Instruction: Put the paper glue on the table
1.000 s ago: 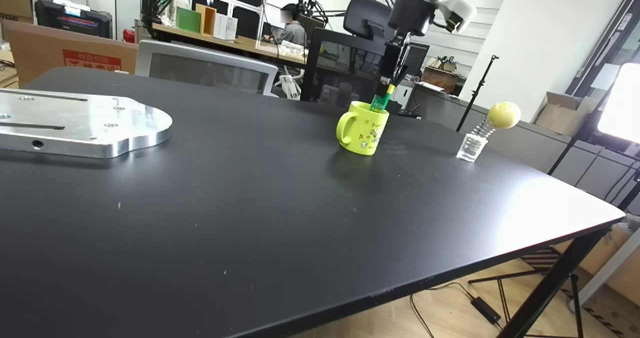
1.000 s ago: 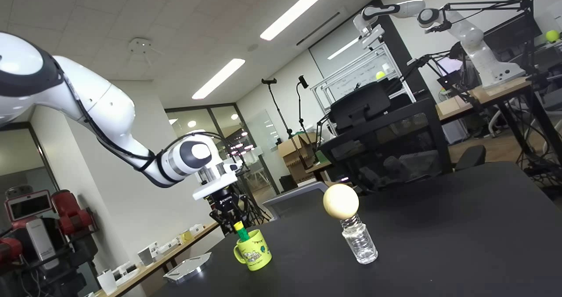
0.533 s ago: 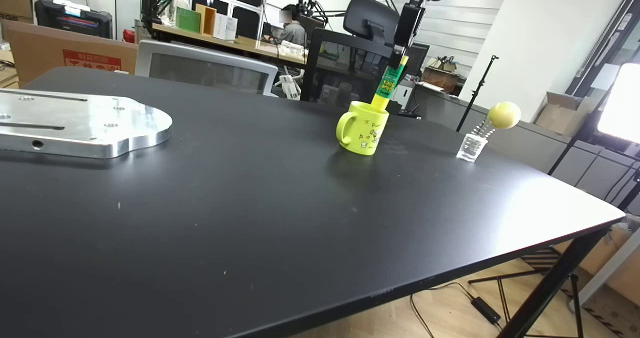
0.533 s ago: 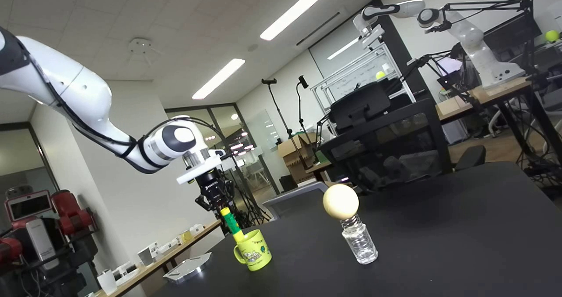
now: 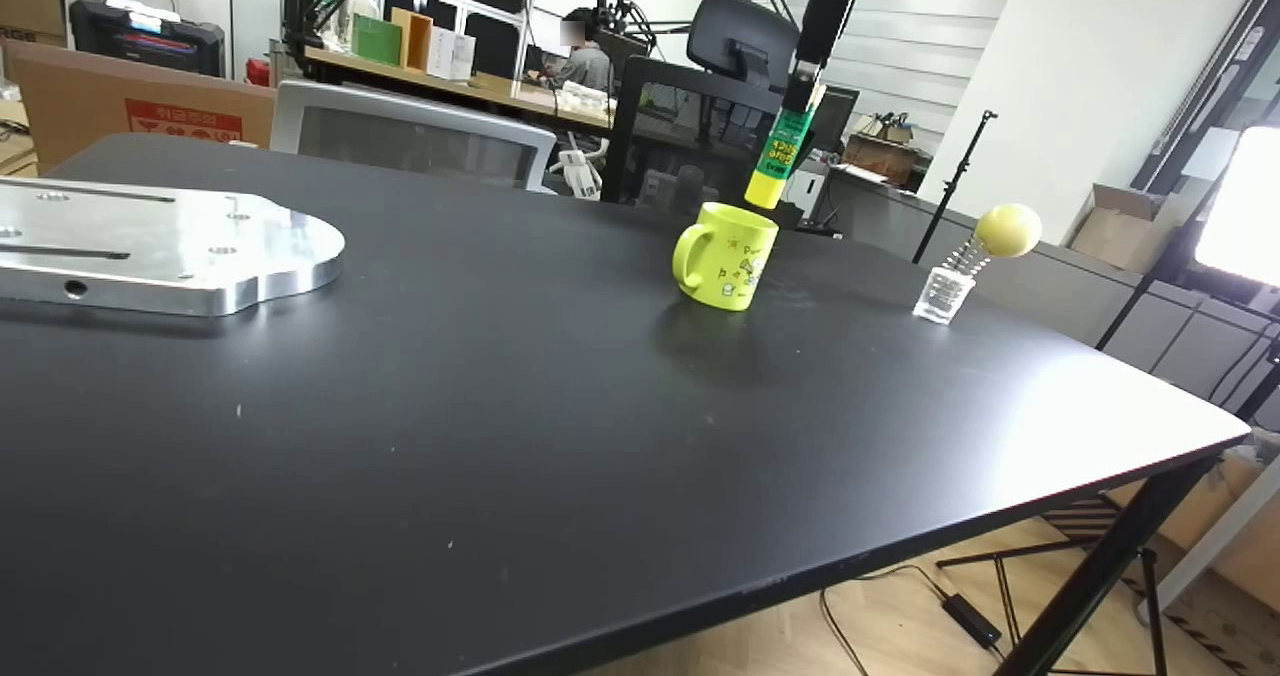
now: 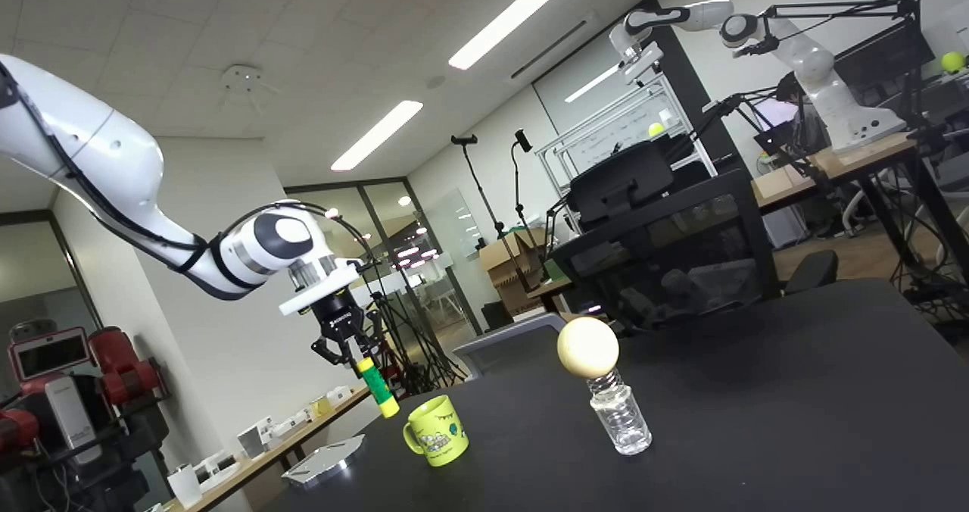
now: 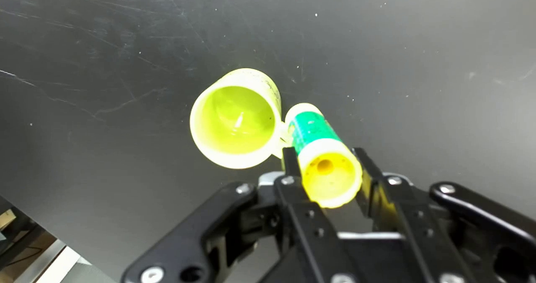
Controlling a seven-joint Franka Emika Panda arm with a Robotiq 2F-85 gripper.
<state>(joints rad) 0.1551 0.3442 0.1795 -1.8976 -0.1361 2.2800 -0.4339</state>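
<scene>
A black two-fingered gripper (image 7: pixel 325 160) pinches the green-and-yellow glue stick (image 5: pixel 783 151). It hangs above the matte-black tabletop (image 5: pixel 540 436), inside its edges.

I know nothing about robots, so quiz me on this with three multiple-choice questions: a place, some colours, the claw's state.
1. Where is the mug?
A: floor. B: table. C: chair.

2. Which colours show on the glue?
A: red, blue. B: black, white. C: yellow, green.

3. What state is the claw in?
A: gripping the glue. B: empty. C: gripping the mug.

1 B: its base rests there in both exterior views.
2 C: a green band lies between yellow ends.
3 A: the glue hangs from it in mid-air.
</scene>
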